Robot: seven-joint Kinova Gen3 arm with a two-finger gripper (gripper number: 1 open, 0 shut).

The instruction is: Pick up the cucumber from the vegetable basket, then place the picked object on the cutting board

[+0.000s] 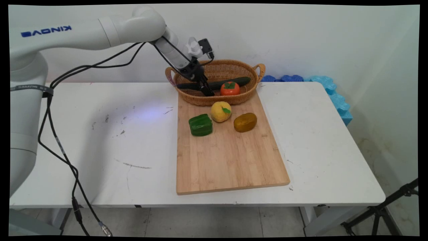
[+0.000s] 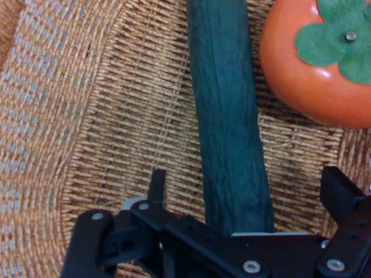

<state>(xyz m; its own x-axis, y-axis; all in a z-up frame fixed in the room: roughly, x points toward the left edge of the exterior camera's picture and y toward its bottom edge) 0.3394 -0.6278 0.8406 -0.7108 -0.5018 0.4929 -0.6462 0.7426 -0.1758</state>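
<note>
The gripper (image 1: 204, 87) is down inside the wicker basket (image 1: 217, 99) at the far end of the cutting board (image 1: 227, 157), its fingers (image 2: 157, 188) spread wide — one either side of the dark green cucumber (image 2: 229, 127), not pressing it. A persimmon (image 1: 230, 88) lies just right of the cucumber; nearer on the board sit a green pepper (image 1: 200, 125), a yellow citrus (image 1: 220, 111) and a brown potato (image 1: 245, 122).

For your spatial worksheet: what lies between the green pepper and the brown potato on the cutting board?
In the main view, the yellow fruit with a leaf sits between the green pepper and the brown potato, slightly behind their line, on the cutting board.
</note>
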